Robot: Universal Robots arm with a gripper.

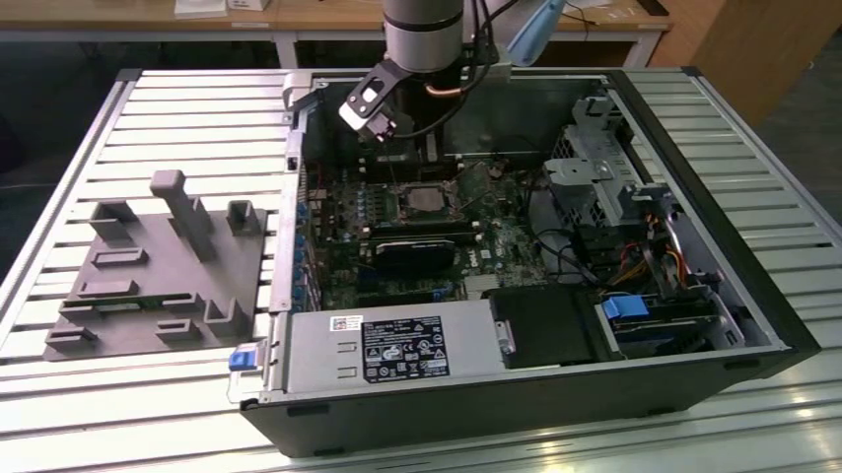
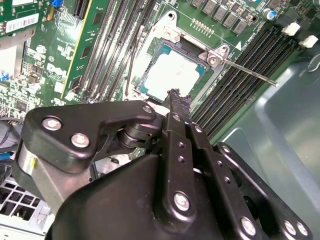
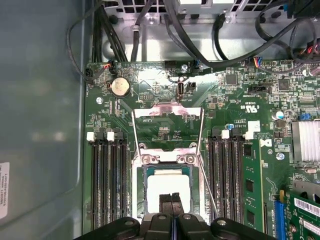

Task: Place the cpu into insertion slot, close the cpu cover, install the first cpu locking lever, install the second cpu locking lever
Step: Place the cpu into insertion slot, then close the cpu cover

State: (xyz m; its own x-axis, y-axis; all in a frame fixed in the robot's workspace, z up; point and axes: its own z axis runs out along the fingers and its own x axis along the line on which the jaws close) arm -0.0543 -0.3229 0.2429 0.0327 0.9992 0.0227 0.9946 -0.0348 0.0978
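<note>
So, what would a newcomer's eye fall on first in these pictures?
In the first wrist view, the bright silver cpu lies in the slot, with the gripper shut close over it. In the exterior view, the open computer case stands on a slatted table, with a grey fixture on the exterior view's left.

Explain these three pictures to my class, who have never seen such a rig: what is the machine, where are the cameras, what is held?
A robot arm reaches into an open computer case lying on a slatted table. The exterior view looks on from outside; both wrist views ride on the arm, looking at the green motherboard. The tool, fingers shut and holding nothing, is right at the cpu, which sits in the insertion slot. The cpu cover appears swung open. A grey fixture block lies beside the case.
</note>
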